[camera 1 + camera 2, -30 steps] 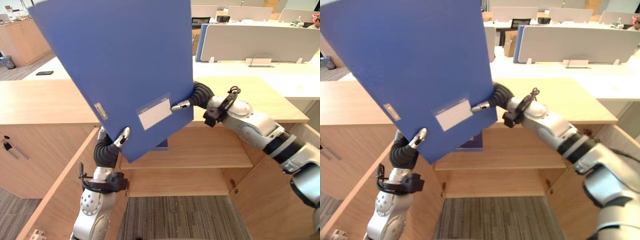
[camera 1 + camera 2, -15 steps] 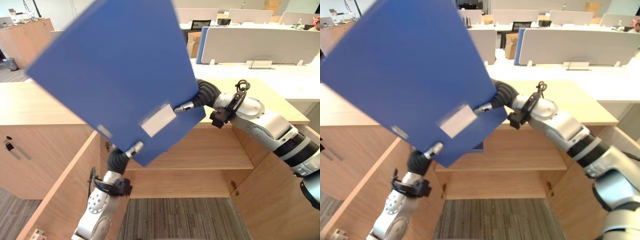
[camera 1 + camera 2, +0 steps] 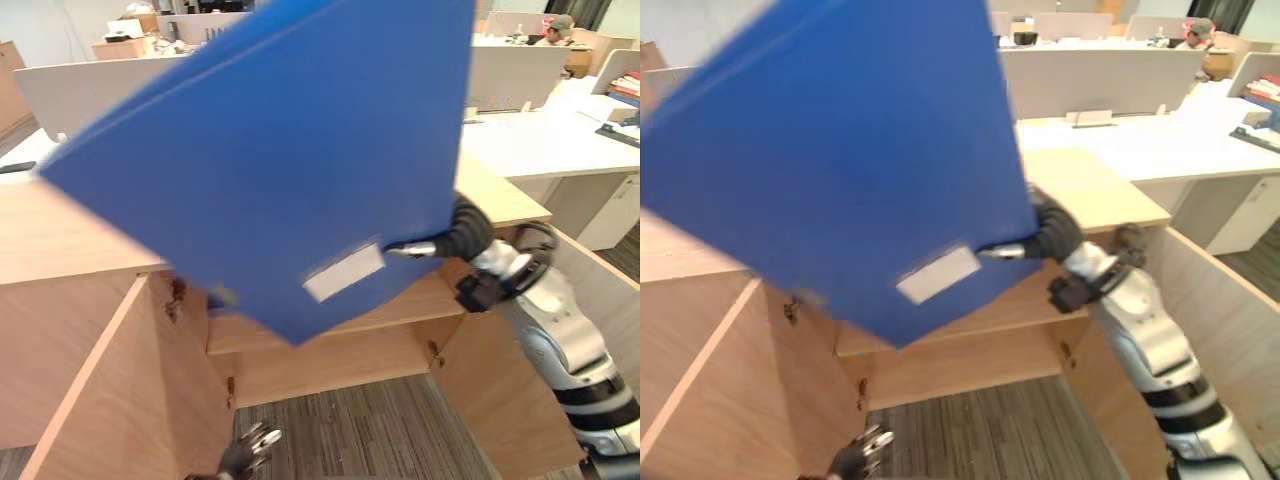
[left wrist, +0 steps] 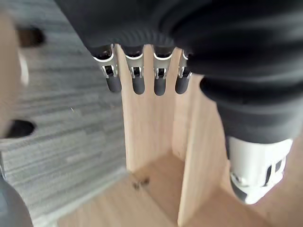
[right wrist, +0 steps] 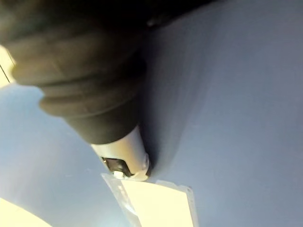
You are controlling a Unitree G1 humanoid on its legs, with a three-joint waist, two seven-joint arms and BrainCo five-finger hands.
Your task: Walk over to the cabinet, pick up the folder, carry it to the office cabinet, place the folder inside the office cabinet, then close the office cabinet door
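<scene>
Plainly, the right robot hand (image 3: 456, 232) had the folder (image 3: 290, 170) in a pinch. Its thumb lay on the blue front face just beside the white label (image 3: 343, 271), and its fingers were hidden behind the cover. The left robot hand (image 3: 252, 450) hung low near the carpet (image 3: 370, 430), close to the foot of the left door (image 3: 100, 400), with its fingers straight and slack and nothing in them. The folder was up in the air, tilted, in front of the office cabinet (image 3: 330, 365) and above its shelf (image 3: 415, 308), apparently touching neither. Both the left door and the right door (image 3: 1230, 330) stood swung wide, and the part of the shelf in view was bare but for a sliver of another blue folder at its left end. Beyond the cabinet stood a white desk (image 3: 530, 150) with pale dividers (image 3: 510, 75), and a person (image 3: 553, 27) sat at the far end. By my judgement, the fetching and carrying were done. What remained was to lower the folder onto the shelf, release it, and shut the doors.
</scene>
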